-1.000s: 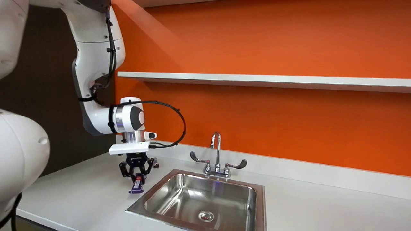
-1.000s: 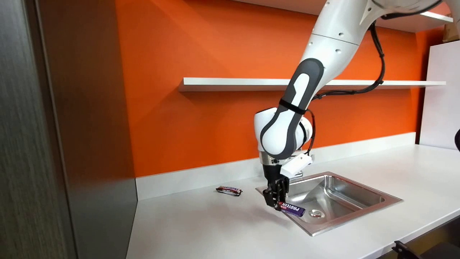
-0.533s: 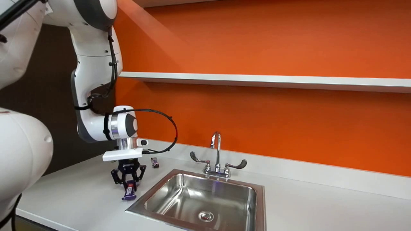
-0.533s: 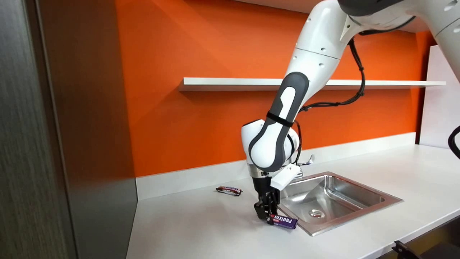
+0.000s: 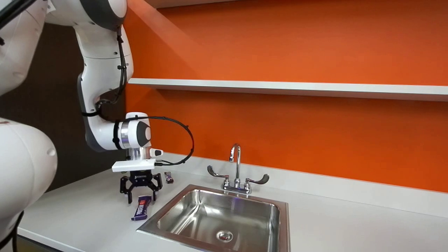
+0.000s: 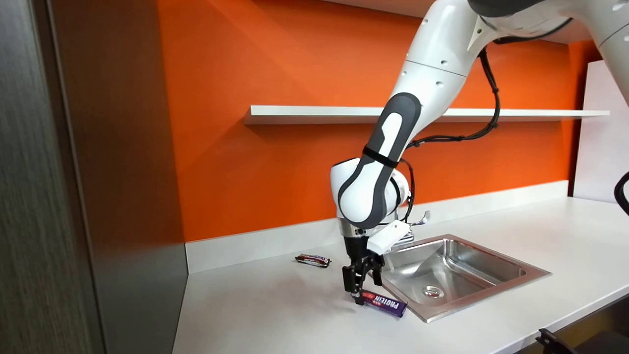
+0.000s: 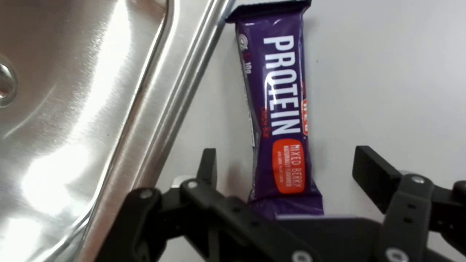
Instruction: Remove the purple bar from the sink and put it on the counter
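Observation:
The purple bar [image 5: 141, 208] lies flat on the light counter [image 5: 91, 210], close beside the left rim of the sink [image 5: 206, 224]. In the wrist view the bar [image 7: 280, 91] stretches away lengthwise, its white lettering facing up, and one end reaches the sink's metal edge [image 7: 160, 105]. My gripper [image 5: 142, 200] is open just above the near-wall end of the bar. Its black fingers [image 7: 373, 174] stand wide on either side of the wrapper, with bare counter showing between each finger and the bar. In an exterior view the gripper [image 6: 368, 292] partly covers that end of the bar.
Another wrapped bar [image 6: 313, 260] rests on the counter near the back wall. A chrome faucet [image 5: 237, 175] with two handles rises behind the sink. A white shelf [image 5: 280, 85] runs along the orange wall. A dark panel [image 6: 123, 172] bounds one end of the counter.
My gripper came down and away from the sink with the purple bar until it lay on the counter. Then the fingers spread, letting go of it, and the gripper rose slightly.

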Available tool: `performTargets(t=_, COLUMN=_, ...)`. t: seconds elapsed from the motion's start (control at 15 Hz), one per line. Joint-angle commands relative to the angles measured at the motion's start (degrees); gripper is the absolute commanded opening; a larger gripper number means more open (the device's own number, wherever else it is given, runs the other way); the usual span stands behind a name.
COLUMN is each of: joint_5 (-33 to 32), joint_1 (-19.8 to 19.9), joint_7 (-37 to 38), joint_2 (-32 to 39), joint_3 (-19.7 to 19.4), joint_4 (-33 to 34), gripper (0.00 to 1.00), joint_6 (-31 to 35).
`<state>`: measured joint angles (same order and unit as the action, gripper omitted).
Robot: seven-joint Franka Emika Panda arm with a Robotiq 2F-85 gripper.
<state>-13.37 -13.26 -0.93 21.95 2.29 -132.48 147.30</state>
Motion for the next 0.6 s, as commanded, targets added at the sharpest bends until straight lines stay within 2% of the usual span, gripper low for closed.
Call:
performTargets(t=0.0, joint_5=5.2, joint_1=3.0, joint_7=0.02, joint_2=-6.79, joint_3=2.64, joint_4=-5.02, gripper=1.0, joint_6=-0.09)
performTargets(t=0.27, joint_5=11.26, joint_1=3.94, joint_7=2.72, joint_2=-13.32, joint_3=2.72, joint_4=-10.98, gripper=1.0, joint_6=1.35)
performTargets(t=0.53, joint_5=12.07, joint_1=4.17, joint_7=7.65, joint_2=-20.65, joint_3=1.91, joint_4=-17.85, gripper=1.0, joint_6=2.12)
